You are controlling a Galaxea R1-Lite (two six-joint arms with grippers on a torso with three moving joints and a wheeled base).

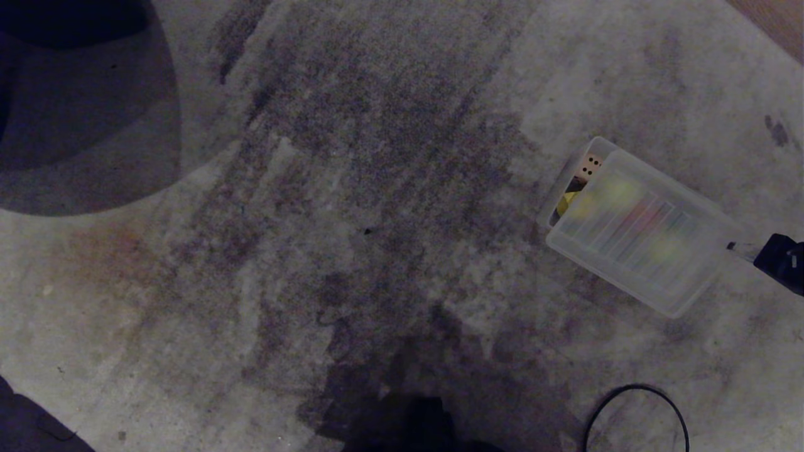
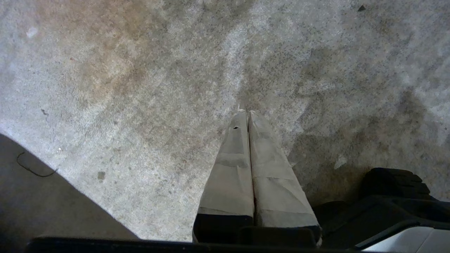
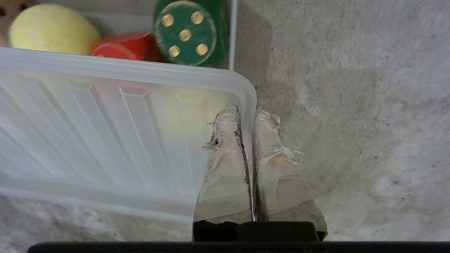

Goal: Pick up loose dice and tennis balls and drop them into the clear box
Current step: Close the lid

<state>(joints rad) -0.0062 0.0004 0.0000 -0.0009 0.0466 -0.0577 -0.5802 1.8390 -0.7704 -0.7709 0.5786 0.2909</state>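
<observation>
Fingers (image 3: 228, 147) pinch ribbed clear lid (image 3: 116, 133) over clear box (image 1: 575, 176).

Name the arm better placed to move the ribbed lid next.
Probably right: the right tool grips the lid by its edge atop the clear box. The left tool hangs shut over bare carpet, no box in its view.

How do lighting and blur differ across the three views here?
Head view: dim, with dark shadows at the top left and bottom edge; the ribbed lid on the clear box looks smeared. Left wrist view: brighter, a shadow cutting one corner of the carpet. Right wrist view: evenly lit, green die sharp.
</observation>
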